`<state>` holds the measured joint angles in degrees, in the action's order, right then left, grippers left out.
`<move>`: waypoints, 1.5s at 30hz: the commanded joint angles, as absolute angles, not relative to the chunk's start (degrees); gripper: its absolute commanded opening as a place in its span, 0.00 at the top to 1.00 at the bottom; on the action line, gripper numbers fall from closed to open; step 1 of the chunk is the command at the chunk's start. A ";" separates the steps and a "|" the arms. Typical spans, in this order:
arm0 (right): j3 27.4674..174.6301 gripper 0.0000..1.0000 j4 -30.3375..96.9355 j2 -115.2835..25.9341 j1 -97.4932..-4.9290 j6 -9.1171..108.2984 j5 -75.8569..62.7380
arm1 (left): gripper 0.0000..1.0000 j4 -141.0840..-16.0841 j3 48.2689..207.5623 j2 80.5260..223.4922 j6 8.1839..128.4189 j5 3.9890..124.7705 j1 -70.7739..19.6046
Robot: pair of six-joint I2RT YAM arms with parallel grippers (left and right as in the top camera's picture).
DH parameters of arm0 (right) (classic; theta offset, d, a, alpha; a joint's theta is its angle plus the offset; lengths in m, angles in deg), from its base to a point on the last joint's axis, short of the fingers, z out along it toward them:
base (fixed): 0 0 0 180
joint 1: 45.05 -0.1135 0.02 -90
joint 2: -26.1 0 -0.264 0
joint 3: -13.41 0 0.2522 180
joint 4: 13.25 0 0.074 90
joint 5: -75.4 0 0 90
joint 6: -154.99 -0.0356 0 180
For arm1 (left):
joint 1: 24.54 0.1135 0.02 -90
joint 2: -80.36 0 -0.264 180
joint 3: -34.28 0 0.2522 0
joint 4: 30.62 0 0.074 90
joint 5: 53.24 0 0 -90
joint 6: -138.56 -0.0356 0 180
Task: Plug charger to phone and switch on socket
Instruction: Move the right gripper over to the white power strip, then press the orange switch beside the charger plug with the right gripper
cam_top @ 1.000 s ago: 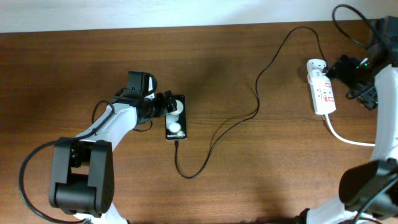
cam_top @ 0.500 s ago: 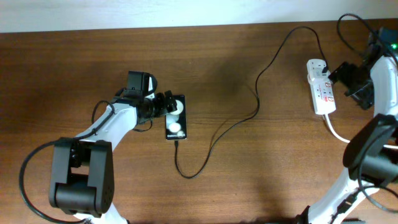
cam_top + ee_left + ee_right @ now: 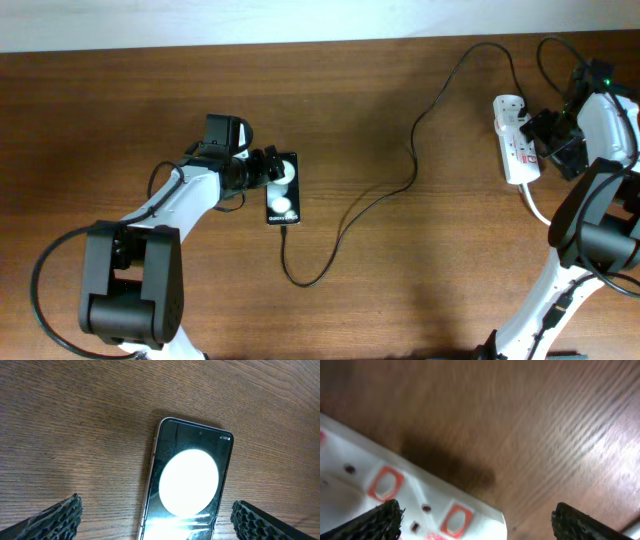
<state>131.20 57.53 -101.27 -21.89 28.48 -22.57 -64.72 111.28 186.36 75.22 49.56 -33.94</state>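
Note:
The black phone (image 3: 282, 190) lies flat on the wooden table with two round white reflections on its screen; it shows in the left wrist view (image 3: 187, 480). My left gripper (image 3: 266, 170) is open, its fingers at the phone's far end. The thin black charger cable (image 3: 400, 190) loops from the phone's lower end across the table up to the white socket strip (image 3: 517, 138) at the right. Its connector tip sits at the phone's bottom edge. My right gripper (image 3: 546, 135) is open, right beside the strip's right edge; the strip's red-ringed switches (image 3: 385, 482) show in the right wrist view.
The strip's thick white cord (image 3: 560, 222) runs off to the lower right. A white wall edge (image 3: 250, 25) borders the table at the back. Both arm bases stand at the front corners.
My right arm has lowered its gripper right beside the strip. The left arm, phone and cable have not moved.

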 commanded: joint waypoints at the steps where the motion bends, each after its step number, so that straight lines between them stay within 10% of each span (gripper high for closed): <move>1: 130.28 0.01 53.92 -102.02 -22.04 26.31 -25.80 | 0.01 -64.65 111.96 186.42 75.70 49.34 -33.90; 45: 124.88 0.01 53.42 -105.54 -22.26 31.76 -11.53 | 0.01 -64.65 111.96 186.44 75.70 49.34 -33.90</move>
<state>128.51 51.17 -102.65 -20.49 28.80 -17.41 -64.72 111.28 186.36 75.22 49.56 -33.94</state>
